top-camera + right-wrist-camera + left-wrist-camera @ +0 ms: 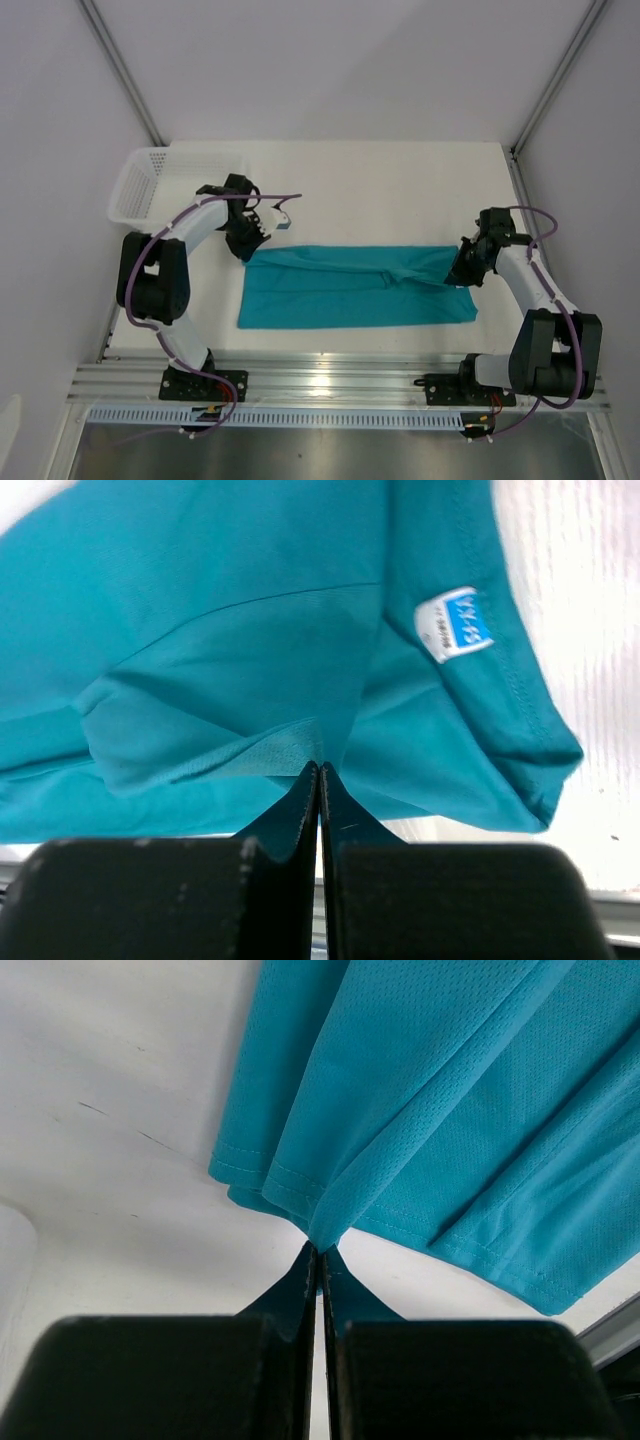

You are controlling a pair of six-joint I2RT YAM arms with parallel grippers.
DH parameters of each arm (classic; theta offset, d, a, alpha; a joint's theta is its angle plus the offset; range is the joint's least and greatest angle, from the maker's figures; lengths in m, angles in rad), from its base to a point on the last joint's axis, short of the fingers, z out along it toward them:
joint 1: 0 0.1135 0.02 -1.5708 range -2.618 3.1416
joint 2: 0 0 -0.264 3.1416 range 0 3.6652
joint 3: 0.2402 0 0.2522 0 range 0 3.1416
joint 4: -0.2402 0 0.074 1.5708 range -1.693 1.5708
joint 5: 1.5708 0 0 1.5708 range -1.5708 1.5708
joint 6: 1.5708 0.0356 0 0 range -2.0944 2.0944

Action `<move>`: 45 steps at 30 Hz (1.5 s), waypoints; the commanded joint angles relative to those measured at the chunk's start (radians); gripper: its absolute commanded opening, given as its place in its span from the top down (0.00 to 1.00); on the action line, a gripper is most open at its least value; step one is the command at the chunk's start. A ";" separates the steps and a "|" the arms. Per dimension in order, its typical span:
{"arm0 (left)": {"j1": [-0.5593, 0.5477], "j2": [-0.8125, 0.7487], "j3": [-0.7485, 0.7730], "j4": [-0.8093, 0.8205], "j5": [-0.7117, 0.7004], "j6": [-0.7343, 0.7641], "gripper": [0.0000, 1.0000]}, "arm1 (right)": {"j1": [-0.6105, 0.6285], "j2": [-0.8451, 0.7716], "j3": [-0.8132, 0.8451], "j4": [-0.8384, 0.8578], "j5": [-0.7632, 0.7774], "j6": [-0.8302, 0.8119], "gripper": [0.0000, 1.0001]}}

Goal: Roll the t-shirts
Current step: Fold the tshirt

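The teal, soft-cloth short-sleeved t-shirt [350, 292], folded into a long band, lies on the white table [400, 190] between the arms, with its far-left hem corner pinched in the closed left gripper [249, 247] and its far-right neck end pinched in the closed right gripper [463, 272].

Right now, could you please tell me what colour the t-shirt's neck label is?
The neck label is white with blue print; the right wrist view shows it best.

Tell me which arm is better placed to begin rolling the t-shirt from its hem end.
Probably the left. The left gripper is shut on the t-shirt at its hem; the right gripper pinches the opposite end, near the white label.
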 commanded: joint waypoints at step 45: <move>-0.042 -0.122 0.086 -0.290 0.157 0.137 0.50 | 0.005 -0.083 0.133 -0.163 0.261 0.026 0.66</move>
